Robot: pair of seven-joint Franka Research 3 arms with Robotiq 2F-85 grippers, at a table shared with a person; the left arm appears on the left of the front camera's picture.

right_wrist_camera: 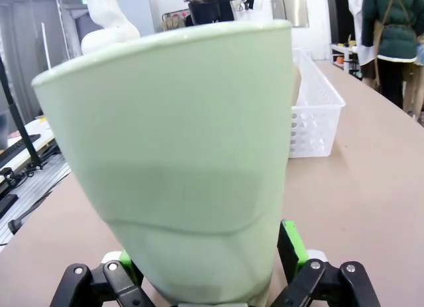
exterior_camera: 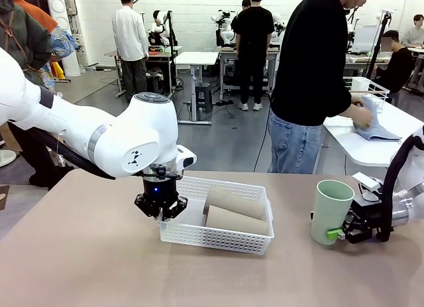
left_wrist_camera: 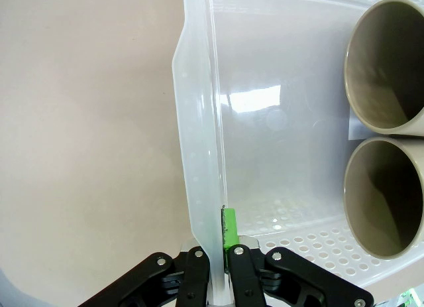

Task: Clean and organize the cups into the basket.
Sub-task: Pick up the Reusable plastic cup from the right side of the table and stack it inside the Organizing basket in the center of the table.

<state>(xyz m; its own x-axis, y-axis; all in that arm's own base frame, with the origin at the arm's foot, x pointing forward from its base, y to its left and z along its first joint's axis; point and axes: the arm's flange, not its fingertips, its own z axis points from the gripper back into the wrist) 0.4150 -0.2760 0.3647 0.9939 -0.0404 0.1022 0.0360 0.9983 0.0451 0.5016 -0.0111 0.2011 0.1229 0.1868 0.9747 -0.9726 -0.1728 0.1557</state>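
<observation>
Cups: two tan cups (exterior_camera: pixel 233 219) lie in the basket (exterior_camera: pixel 212 237); the mint cup (exterior_camera: pixel 331 204) stands upright in the right gripper (exterior_camera: pixel 333 235).
It sits mouth up, long axis vertical, on the table (exterior_camera: pixel 79 254) well right of the basket, base pinched between green pads. Tan cups rest side by side on their sides, long axes along the basket, mouths toward the robot's left, where the left gripper (exterior_camera: pixel 161 211) clamps the end wall. All are matte, smooth, tapered, probably plastic; the basket is white, lattice-holed.
</observation>
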